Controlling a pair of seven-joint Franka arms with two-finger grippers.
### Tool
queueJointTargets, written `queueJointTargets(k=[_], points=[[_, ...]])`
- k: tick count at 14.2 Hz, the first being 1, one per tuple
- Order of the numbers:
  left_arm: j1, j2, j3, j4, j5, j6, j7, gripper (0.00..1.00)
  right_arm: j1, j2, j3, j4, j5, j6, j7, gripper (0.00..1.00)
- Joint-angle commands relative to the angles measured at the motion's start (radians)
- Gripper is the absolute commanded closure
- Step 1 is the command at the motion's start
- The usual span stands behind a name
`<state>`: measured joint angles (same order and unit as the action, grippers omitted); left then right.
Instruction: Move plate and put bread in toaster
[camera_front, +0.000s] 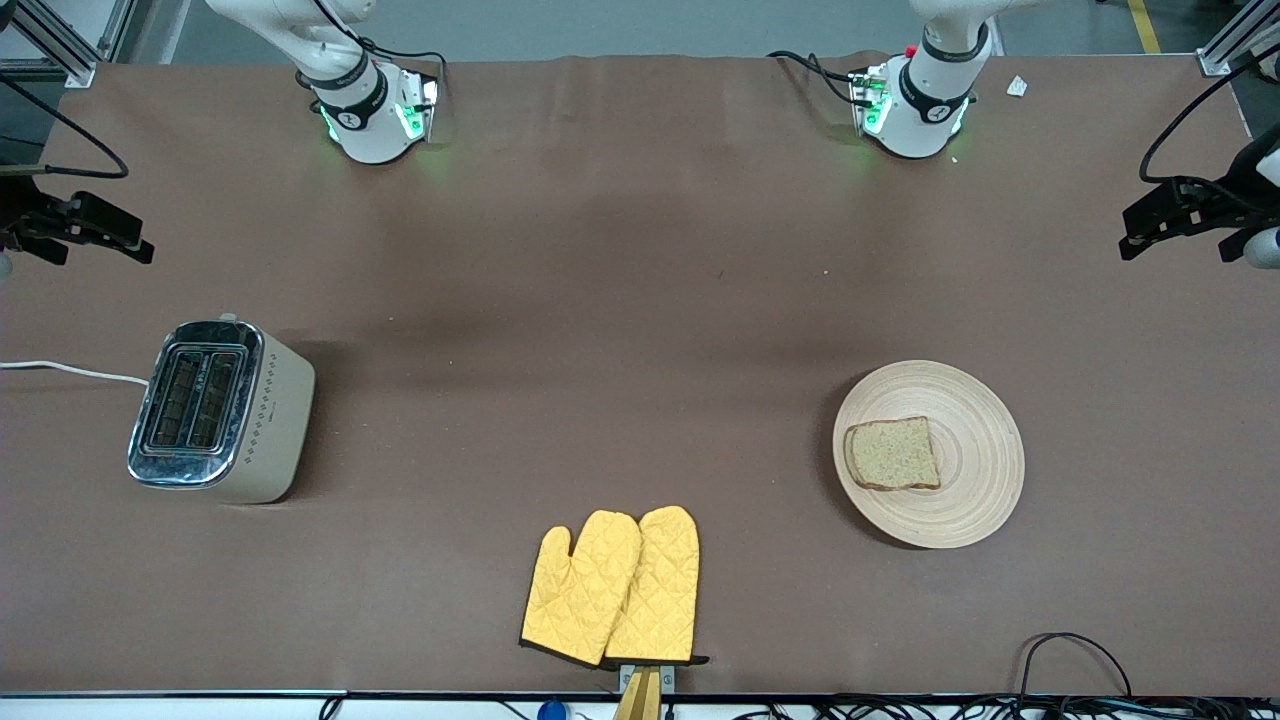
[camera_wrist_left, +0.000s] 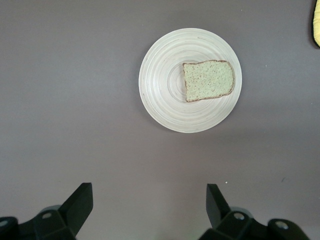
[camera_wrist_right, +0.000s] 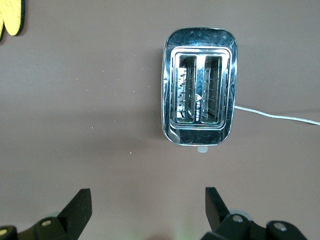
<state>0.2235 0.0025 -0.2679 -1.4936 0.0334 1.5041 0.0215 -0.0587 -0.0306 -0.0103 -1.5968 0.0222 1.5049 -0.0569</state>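
Your wooden plate (camera_front: 975, 470) sits on the worktop toward the left arm's end, the bread slice (camera_front: 893, 454) on it. Both claws, left (camera_wrist_left: 150, 200) and right (camera_wrist_right: 148, 200), hang released. Grip the plate's bare rim and keep it level toward the toaster (camera_front: 220, 410).

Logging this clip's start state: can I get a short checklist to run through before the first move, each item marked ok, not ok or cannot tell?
1. Bread lies flat on the plate: ok.
2. Both toaster slots hold nothing: ok.
3. Left tool open, holding nothing, high over the table near the plate: ok.
4. Right tool open, holding nothing, high over the table near the toaster: ok.
5. Yellow oven mitts lie apart from plate and toaster, nearer the front camera: ok.
6. Toaster plugged in: cannot tell; its white cord runs out of view.
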Motion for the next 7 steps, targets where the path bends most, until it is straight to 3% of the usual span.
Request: queueJointTargets(k=[1, 5, 7], points=[[0.002, -0.007, -0.002, 0.010, 0.000, -0.021, 0.012, 0.00, -0.004, -0.012, 0.003, -0.009, 0.012, 0.002, 0.005, 0.00], [0.007, 0.004, -0.001, 0.012, 0.002, -0.021, 0.021, 0.00, -0.004, -0.012, 0.003, -0.009, 0.012, 0.002, 0.005, 0.00], [0.048, 0.054, 0.001, 0.012, -0.030, -0.007, 0.031, 0.00, -0.004, -0.012, 0.003, -0.009, 0.012, 0.003, 0.005, 0.00]])
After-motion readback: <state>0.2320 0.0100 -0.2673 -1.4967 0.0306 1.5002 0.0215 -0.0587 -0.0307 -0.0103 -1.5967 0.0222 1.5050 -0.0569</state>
